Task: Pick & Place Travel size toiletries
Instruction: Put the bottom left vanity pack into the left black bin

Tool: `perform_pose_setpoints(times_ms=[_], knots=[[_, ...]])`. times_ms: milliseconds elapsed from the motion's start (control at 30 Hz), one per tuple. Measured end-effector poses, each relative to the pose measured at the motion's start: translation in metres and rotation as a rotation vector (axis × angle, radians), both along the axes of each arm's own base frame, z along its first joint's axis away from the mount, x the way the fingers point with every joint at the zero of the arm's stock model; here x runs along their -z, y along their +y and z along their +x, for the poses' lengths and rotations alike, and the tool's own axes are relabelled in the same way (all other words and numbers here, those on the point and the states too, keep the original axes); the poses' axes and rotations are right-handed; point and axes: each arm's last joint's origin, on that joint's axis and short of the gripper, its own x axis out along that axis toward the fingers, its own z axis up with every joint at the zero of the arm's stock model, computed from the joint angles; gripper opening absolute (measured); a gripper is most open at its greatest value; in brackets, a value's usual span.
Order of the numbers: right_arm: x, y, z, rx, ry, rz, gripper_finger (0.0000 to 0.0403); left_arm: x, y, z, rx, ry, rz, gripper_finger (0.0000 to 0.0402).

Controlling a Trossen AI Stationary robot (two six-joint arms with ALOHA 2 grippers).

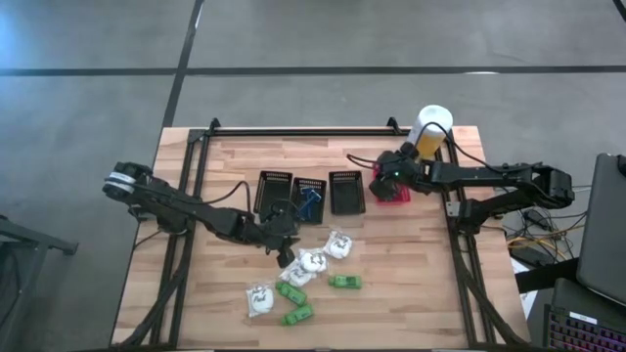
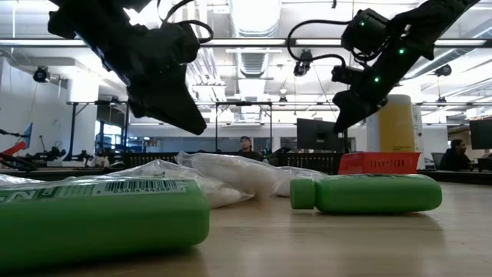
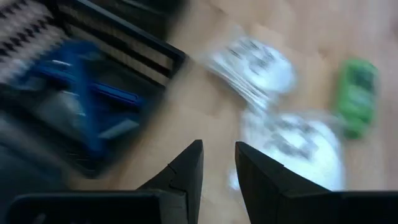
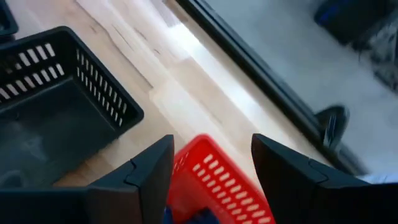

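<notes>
Left arm: reaches from 9 o'clock toward table centre; left gripper (image 1: pixel 285 256) fingers parted narrowly, empty. Right arm: extends from 3 o'clock; right gripper (image 1: pixel 380 182) fingers spread apart.

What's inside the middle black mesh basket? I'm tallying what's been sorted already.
The middle black mesh basket holds a blue item, seen from above and in the left wrist view. It looks like a disposable razor, and the left gripper nearby hides nothing of it.
</notes>
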Motion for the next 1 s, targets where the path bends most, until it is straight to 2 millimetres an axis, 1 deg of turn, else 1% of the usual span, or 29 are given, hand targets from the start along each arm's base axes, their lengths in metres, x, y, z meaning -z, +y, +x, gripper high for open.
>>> perform_pose_setpoints(times_ms=[133, 300, 633, 833, 1000], knots=[[-0.004, -0.002, 0.003, -0.061, 0.041, -0.091, 0.0219, -0.002, 0.009, 0.0, -0.173, -0.038, 0.146, 0.0099], [-0.01, -0.005, 0.005, -0.025, 0.07, -0.222, 0.0228, -0.003, 0.011, -0.001, -0.247, -0.054, 0.229, 0.0099], [-0.012, -0.006, 0.006, -0.024, 0.072, -0.253, 0.0254, 0.001, 0.013, -0.005, -0.258, 0.001, 0.269, 0.0099], [-0.022, -0.008, 0.012, -0.072, 0.029, -0.341, 0.027, 0.0, 0.014, -0.011, -0.251, 0.046, 0.288, 0.0099], [-0.028, -0.009, 0.015, -0.082, -0.012, -0.38, 0.0283, -0.001, 0.016, -0.018, -0.252, 0.096, 0.313, 0.0099]])
